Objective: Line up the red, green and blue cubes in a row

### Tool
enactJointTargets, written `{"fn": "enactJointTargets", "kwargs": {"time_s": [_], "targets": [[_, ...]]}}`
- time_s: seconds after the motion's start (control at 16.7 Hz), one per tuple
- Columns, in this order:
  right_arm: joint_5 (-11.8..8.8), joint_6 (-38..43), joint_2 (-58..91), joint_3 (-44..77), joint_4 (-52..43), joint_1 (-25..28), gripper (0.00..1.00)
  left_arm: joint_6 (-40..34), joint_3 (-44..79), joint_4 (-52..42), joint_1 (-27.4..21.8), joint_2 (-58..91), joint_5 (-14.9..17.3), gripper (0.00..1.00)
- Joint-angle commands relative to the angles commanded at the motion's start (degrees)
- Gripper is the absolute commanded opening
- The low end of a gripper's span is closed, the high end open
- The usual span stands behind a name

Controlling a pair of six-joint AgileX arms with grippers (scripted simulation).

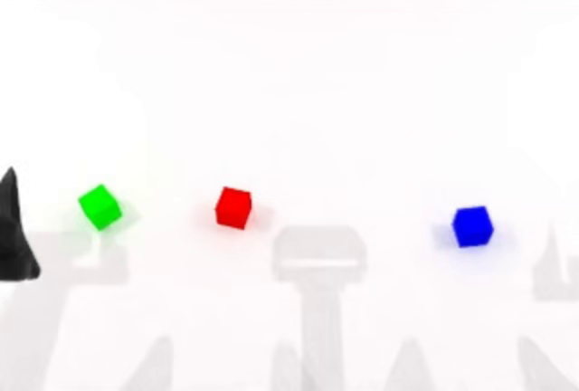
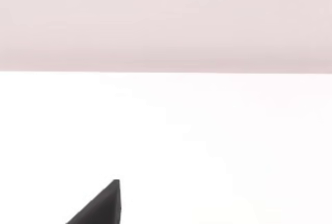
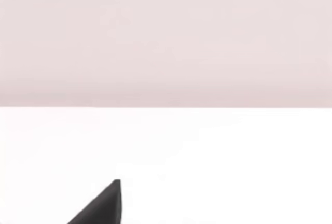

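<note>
Top view, left to right. At the far left edge of the white table (image 1: 298, 92), a black pointed part of the left gripper (image 1: 16, 233) enters the frame; whether its fingers are spread or pressed together cannot be told, and it touches none of the cubes. Just to its right lies the green cube (image 1: 99, 206), turned at an angle to the table edge. Farther right, left of centre, sits the red cube (image 1: 233, 207), apart from the green one. Well to the right lies the blue cube (image 1: 472, 226), slightly nearer the camera side than the other 2. The 3 cubes form a rough, unevenly spaced row, none touching another. The right arm does not appear in the top view.

Left wrist view: 1 dark finger tip (image 2: 101, 206) over bare table. Right wrist view: 1 dark finger tip (image 3: 101, 206) of the right gripper over bare table; its opening cannot be told, and nothing is held.
</note>
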Motion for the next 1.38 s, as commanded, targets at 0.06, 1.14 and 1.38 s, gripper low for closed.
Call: {"fn": "enactJointTargets", "kwargs": {"time_s": [0.06,1.14,1.38], "targets": [[0.0,0.0,0.0,0.0,0.0,0.0,1.00,-0.5,3.8,-2.5,-1.1,4.2,0.0,1.00],[0.0,0.0,0.0,0.0,0.0,0.0,1.00,-11.0,80.7,-55.3,-23.6,102.6,0.0,1.00],[0.0,0.0,0.0,0.0,0.0,0.0,1.00,-11.9,88.2,-59.3,-25.6,110.3,-0.1,1.00]]}}
